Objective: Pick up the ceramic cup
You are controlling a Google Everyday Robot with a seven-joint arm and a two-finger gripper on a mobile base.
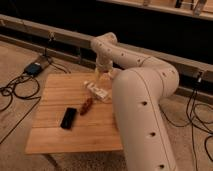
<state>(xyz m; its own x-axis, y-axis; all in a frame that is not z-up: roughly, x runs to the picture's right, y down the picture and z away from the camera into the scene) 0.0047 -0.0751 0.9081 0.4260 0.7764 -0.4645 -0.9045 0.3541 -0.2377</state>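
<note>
A pale ceramic cup (106,79) stands at the far right edge of the wooden table (55,100), partly covered by my arm. My gripper (103,69) hangs from the wrist just left of the cup. The arm's big white links fill the right foreground and hide the table's right side.
A white packet (97,91) lies just left of the cup. A reddish-brown snack bar (86,105) and a black flat device (68,118) lie mid-table. Cables and a blue box (34,68) lie on the floor at left. A rail runs behind the table.
</note>
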